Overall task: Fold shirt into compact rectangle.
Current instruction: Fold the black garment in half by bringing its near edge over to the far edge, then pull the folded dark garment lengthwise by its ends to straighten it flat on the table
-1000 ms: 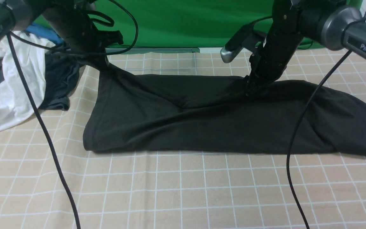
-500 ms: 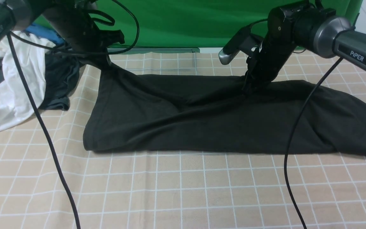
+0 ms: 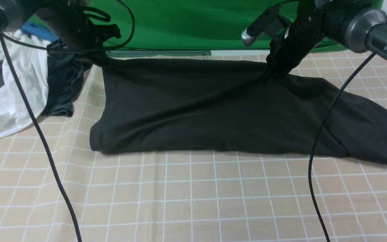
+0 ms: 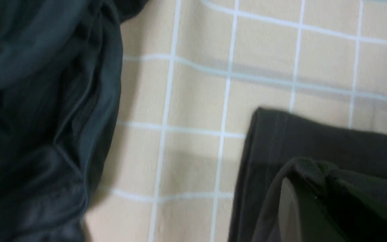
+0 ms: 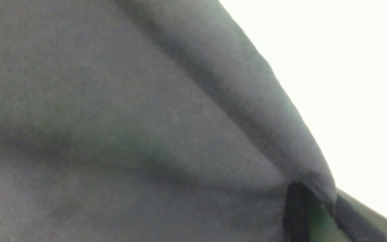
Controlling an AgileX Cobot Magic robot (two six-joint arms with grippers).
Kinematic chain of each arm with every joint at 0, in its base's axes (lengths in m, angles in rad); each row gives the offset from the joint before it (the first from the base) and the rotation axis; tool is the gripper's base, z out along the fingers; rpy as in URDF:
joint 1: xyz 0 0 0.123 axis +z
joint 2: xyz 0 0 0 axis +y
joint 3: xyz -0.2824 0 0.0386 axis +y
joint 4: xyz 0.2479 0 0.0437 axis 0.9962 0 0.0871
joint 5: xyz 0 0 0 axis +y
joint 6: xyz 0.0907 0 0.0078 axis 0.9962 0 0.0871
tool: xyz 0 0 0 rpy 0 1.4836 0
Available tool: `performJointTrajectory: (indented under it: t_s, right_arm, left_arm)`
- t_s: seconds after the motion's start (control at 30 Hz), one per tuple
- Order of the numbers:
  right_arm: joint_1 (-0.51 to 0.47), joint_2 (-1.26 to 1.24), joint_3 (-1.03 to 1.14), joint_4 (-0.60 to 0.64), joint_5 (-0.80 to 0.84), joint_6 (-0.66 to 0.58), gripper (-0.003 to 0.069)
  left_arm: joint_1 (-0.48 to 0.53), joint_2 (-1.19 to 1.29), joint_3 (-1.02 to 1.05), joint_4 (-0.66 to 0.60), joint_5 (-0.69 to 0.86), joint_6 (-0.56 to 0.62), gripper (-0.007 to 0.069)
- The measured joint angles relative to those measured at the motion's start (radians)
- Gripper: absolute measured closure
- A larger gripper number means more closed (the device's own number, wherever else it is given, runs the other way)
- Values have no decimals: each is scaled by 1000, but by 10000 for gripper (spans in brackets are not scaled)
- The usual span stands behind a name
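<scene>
**Front view:** The black shirt [image 3: 193, 107] lies across the checked cloth [image 3: 193, 201] with its far edge raised at two points. The left gripper [image 3: 100, 62] pinches the far-left corner and the right gripper [image 3: 266, 76] a tuck of the far edge, both jaws closed on fabric. A clothes heap [image 3: 18, 84] sits just beside the shirt, on the robot's left.

**Left wrist view:** The hem bunches over a finger [image 4: 291, 215], and a dark grey garment [image 4: 39, 117] lies apart from it.

**Right wrist view:** Shirt fabric fills the frame, gathered at a fingertip [image 5: 296, 215].

The fold would likely land square if both pinches travel level and together toward the near hem, with the fabric taut between them.
</scene>
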Motion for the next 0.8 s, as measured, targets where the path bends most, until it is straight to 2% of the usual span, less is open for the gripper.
performJointTrajectory:
  t_s: [0.13,0.2,0.3,0.43,0.53,0.6,0.73,0.77,0.8]
  right_arm:
    - [0,25,0,-1,-37,1,596]
    - [0,40,0,-1,-70,2,566]
    - [0,46,0,-7,-124,26,454]
    - [0,32,-8,-32,-142,79,288]
    - [0,-13,-23,-58,-61,107,258]
    - [0,-40,-35,-70,-6,126,273]
    - [-32,-159,-65,-82,194,166,480]
    - [-55,-195,-70,-81,262,174,561]
    - [-75,-215,-71,-77,310,184,595]
  left_arm:
    - [0,27,0,-9,-33,0,589]
    - [-3,38,0,-11,-40,18,583]
    - [-8,42,0,-10,-62,61,541]
    - [-12,34,0,4,-120,82,422]
    - [-14,-2,0,7,-111,88,362]
    - [-14,-29,0,5,-94,101,358]
    - [-39,-137,0,-10,49,190,474]
    - [-58,-164,-1,-5,94,214,531]
    - [-78,-181,-2,4,122,222,566]
